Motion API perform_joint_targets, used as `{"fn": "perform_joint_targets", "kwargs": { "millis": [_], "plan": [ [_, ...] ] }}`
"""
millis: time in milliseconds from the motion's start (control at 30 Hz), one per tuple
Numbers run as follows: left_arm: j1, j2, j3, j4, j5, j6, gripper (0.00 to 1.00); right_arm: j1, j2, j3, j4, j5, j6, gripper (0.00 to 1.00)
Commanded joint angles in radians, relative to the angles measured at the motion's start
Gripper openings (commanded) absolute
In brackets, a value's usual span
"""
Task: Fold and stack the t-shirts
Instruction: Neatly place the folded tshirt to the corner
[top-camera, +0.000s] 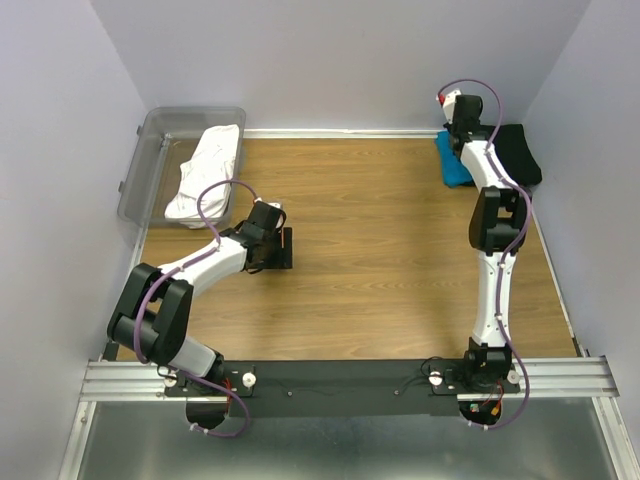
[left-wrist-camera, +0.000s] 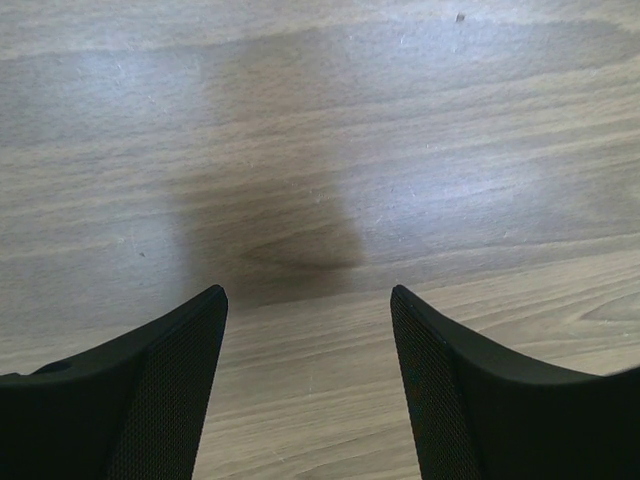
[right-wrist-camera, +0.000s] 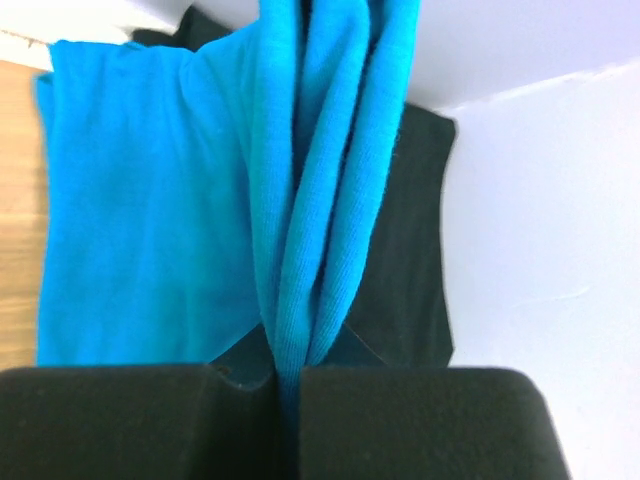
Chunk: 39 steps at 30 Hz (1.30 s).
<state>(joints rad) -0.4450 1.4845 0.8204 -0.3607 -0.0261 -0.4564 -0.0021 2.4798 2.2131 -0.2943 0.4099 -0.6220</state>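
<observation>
R claw (right-wrist-camera: 285, 385) was pressed together on a bunched fold of the teal t-shirt (right-wrist-camera: 150, 200), w/ the cloth pinched btwn the two pads and running straight away from the jaws in long ridges in the wrist cam. I saw the rest of that shirt spread flat to the left of the pinch, its left edge lying over the wood table (top-camera: 380, 250). The black t-shirt (right-wrist-camera: 415, 240) showed past it at the top and right, up against the wall (right-wrist-camera: 540, 200). From the top cam both sat in the far right corner, teal on the left, black on the right beside the side wall. Black's long axis ran approx left-to-right. R arm reached out over them, so I couldn't tell the teal one's full outline. White t-shirt (top-camera: 205, 175) lay bunched in the clear grey tub (top-camera: 145, 160) at the far left corner, long axis on a diagonal from far right to near left, well apart from the other two. L claw (left-wrist-camera: 308, 300) was spread wide, holding nothing, just above bare wood near the tub's near end, fingers pointing to the right.
</observation>
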Motion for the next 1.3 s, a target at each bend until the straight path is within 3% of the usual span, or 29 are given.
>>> {"fn": "perform_joint_targets", "kwargs": {
  "millis": [0, 567, 933, 1033, 1067, 1133, 1267],
  "plan": [
    [0.005, 0.014, -0.026, -0.011, 0.046, 0.024, 0.74, -0.03, -0.041, 0.072, 0.017, -0.016, -0.005, 0.0],
    [0.005, 0.025, -0.03, -0.017, 0.061, 0.025, 0.74, -0.065, 0.068, 0.161, 0.058, -0.006, -0.087, 0.02],
    [0.005, 0.066, 0.0, -0.024, 0.072, 0.032, 0.74, -0.079, 0.148, 0.132, 0.188, 0.078, -0.151, 0.12],
    [0.005, 0.071, 0.005, -0.027, 0.069, 0.033, 0.74, -0.081, 0.168, 0.129, 0.237, 0.11, -0.174, 0.26],
    [0.005, 0.072, 0.003, -0.026, 0.071, 0.035, 0.74, -0.082, 0.169, 0.119, 0.256, 0.125, -0.18, 0.39],
    [0.005, 0.076, 0.005, -0.029, 0.075, 0.035, 0.74, -0.082, 0.185, 0.112, 0.285, 0.159, -0.206, 0.55],
    [0.005, 0.077, 0.016, -0.037, 0.075, 0.038, 0.74, -0.082, 0.199, 0.108, 0.392, 0.234, -0.245, 0.73]
  ]
}}
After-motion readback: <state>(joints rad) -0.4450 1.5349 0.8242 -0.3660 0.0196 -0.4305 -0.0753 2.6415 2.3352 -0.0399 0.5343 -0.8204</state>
